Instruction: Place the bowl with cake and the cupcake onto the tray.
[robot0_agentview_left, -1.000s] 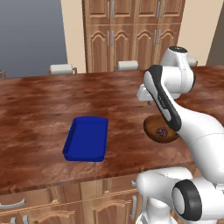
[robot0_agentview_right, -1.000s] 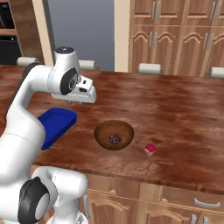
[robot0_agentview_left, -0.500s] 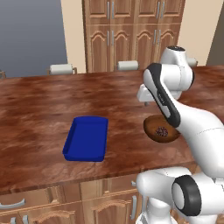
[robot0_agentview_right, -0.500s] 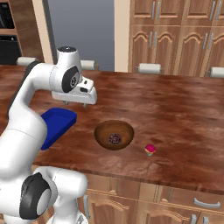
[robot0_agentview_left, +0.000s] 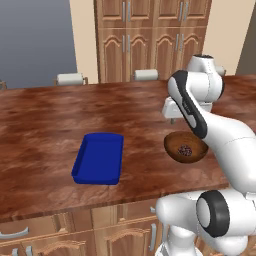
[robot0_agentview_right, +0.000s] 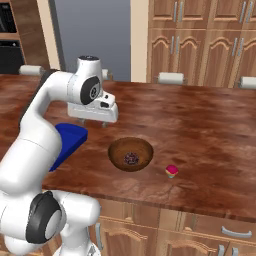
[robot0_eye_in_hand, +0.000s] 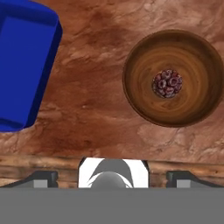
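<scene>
The brown wooden bowl (robot0_agentview_left: 186, 147) (robot0_agentview_right: 131, 154) (robot0_eye_in_hand: 175, 78) rests on the wood counter with a dark speckled cake piece (robot0_eye_in_hand: 167, 83) at its centre. To its right, near the counter's front edge, stands the small pink-topped cupcake (robot0_agentview_right: 171, 171). The blue tray (robot0_agentview_left: 98, 157) (robot0_agentview_right: 70, 140) (robot0_eye_in_hand: 22, 65) lies to the bowl's left with nothing in it. My gripper (robot0_agentview_left: 172, 119) (robot0_agentview_right: 93, 123) (robot0_eye_in_hand: 112, 177) hovers above the counter between tray and bowl, behind the bowl, pointing down. Its jaws stand wide open and hold nothing.
The counter's front edge (robot0_agentview_left: 75, 202) runs close to the tray and bowl. White rolls (robot0_agentview_left: 69, 78) (robot0_agentview_left: 146, 75) sit along the far edge, with wooden cabinets (robot0_agentview_left: 150, 35) behind. My own arm hides part of the tray in the right base view.
The jaws have spread from partly shut to wide open. The hand has shifted only slightly, and the bowl, cupcake and tray have stayed put.
</scene>
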